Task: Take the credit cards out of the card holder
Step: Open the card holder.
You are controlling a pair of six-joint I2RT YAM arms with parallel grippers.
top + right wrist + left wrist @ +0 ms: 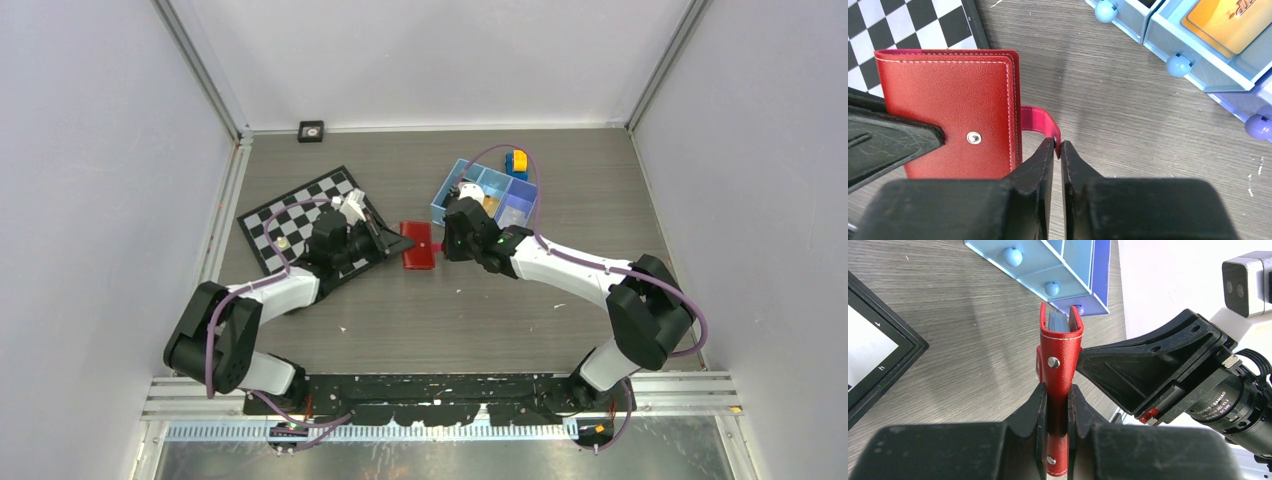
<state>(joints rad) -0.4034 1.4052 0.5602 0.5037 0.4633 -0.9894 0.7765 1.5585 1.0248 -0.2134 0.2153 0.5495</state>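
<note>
The red card holder (420, 246) is held between the two grippers above the table, closed, with its snap stud showing (974, 137). My left gripper (1058, 390) is shut on the wallet's edge (1060, 350). Pale blue-grey layers (1057, 320) show in its far opening; I cannot tell lining from cards. My right gripper (1058, 144) is shut on the wallet's red snap tab (1040, 119), which is pulled free of the cover (948, 100). An orange-gold credit card (1228, 20) lies in a compartment of the blue tray.
The blue tray (455, 185) stands just behind the right gripper (447, 245). A checkerboard (290, 215) lies under and left of the left gripper (395, 240). A yellow and blue object (517, 160) sits behind the tray. A small black square (311, 131) lies at the back wall.
</note>
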